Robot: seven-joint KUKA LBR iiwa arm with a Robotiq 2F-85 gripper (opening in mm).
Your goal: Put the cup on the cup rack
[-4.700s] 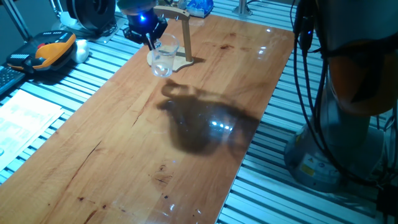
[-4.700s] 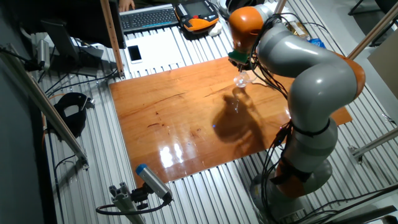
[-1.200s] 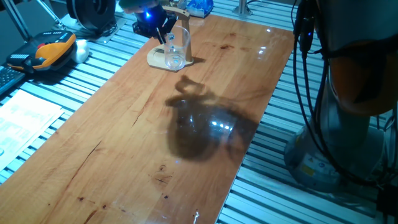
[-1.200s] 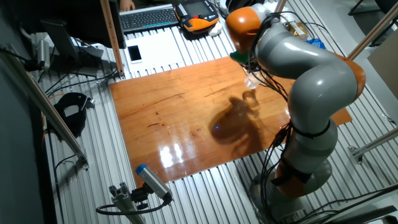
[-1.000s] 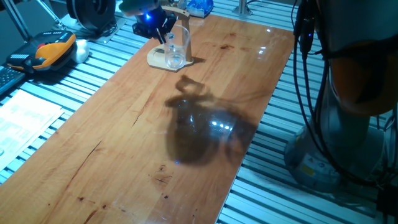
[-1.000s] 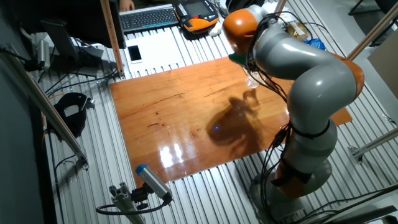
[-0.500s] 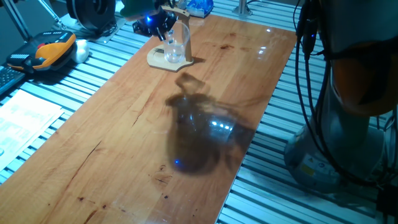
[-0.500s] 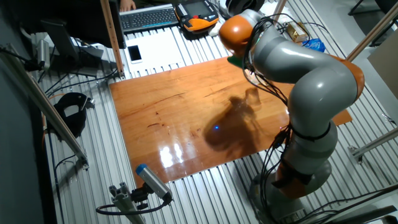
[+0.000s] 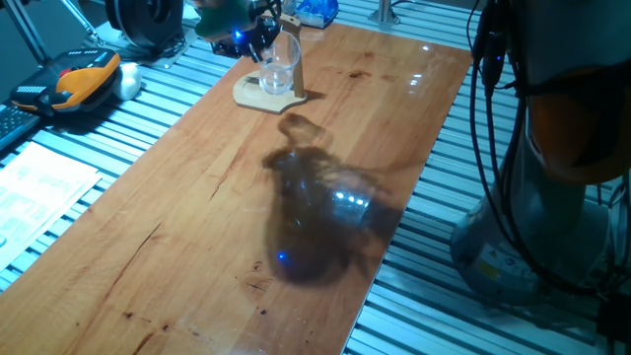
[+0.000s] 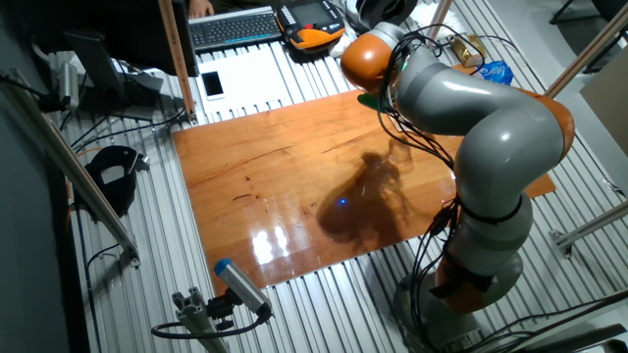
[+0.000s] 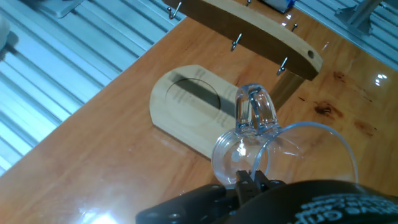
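Note:
The cup, a clear glass mug, hangs in my gripper beside the cup rack's post, above its wooden base plate. In the hand view my gripper is shut on the cup's wall. The cup is tilted, with its handle pointing towards the rack's top bar, which carries small metal hooks. The handle is below the bar and apart from the hooks. The base plate lies under it. In the other fixed view my arm hides the gripper, cup and rack.
The wooden table top is bordered by slatted metal. An orange-black hand-held controller and paper sheets lie to the left. A keyboard and a phone lie beyond the far edge. My arm's base with cables stands at the right.
My gripper has moved the cup a little beside the rack's post, at about the same height, nearer the top bar. The arm's shadow on the table has shifted.

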